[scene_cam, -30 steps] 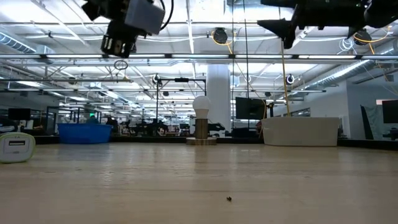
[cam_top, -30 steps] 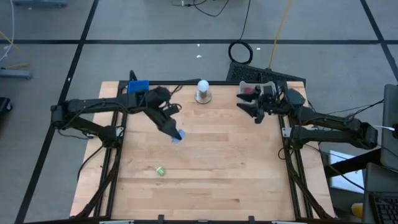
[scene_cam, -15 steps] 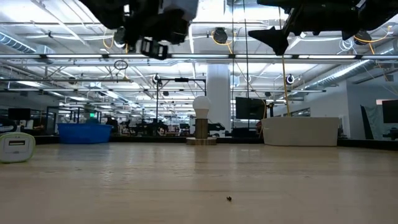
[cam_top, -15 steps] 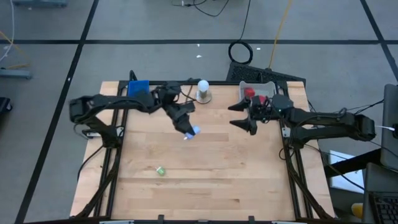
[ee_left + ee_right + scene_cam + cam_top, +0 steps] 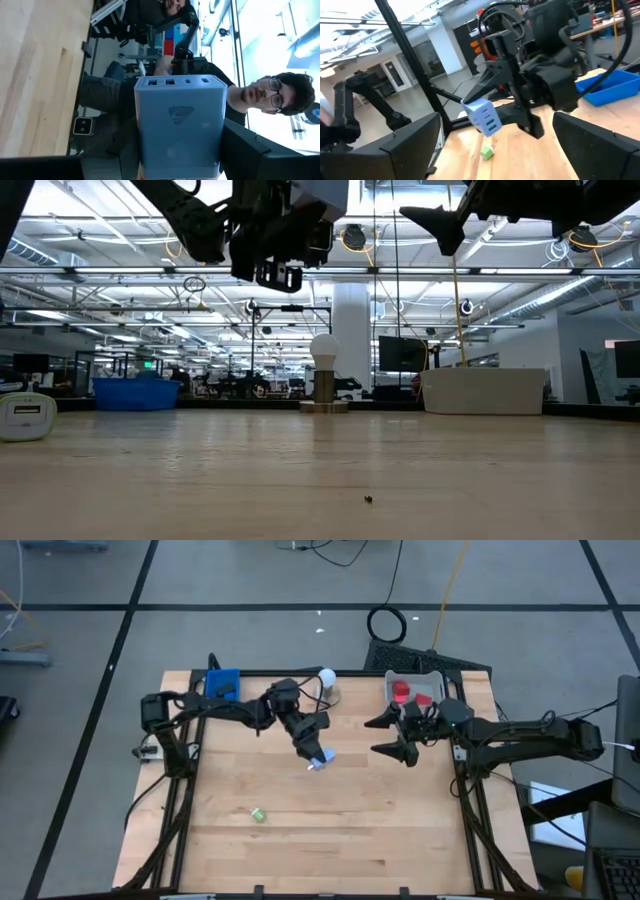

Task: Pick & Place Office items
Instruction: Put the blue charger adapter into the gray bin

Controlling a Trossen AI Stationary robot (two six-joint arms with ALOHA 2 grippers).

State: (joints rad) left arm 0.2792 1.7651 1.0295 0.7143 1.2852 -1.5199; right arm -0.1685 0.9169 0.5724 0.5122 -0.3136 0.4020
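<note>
Wooden counter [image 5: 330,830] fills the middle of the high view; a small green bit [image 5: 258,815] lies at its lower left. At centre, a light-blue USB charger block [image 5: 321,757] is clamped in the left tool [image 5: 318,754], held aloft. Toward the right, the right tool [image 5: 393,736] is spread wide, empty. Beyond, red blocks [image 5: 402,691] sit in the grey tray [image 5: 432,681] at upper right. A slip in mid-air is judged possible, since only the block's end is pinched.

High view hangs overhead, facing straight down on the whole tabletop [image 5: 330,830] and both arms. Low view sits at tabletop level, looking across into the room. Left wrist view stares close past the left tool [image 5: 178,150] at its light-blue block [image 5: 180,127]. Right wrist view faces the left arm, sharing that block [image 5: 482,116] ahead of the right tool [image 5: 492,150]
</note>
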